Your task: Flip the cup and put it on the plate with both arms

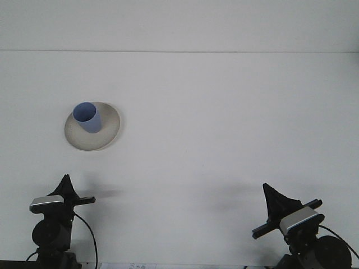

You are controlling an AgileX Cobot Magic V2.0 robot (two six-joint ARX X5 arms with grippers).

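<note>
On the white table (224, 112), toward ten o'clock, a blue cup (88, 117) is seen standing mouth-up on a pale plate (107, 134). The left gripper (65, 182) is parked at seven o'clock, the right gripper (271, 196) at five; whether either pair of jaws is apart cannot be determined.

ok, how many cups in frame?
1. A blue cup stands on the plate, left side of the table, beyond the left gripper. Nothing in view could hide another.
</note>
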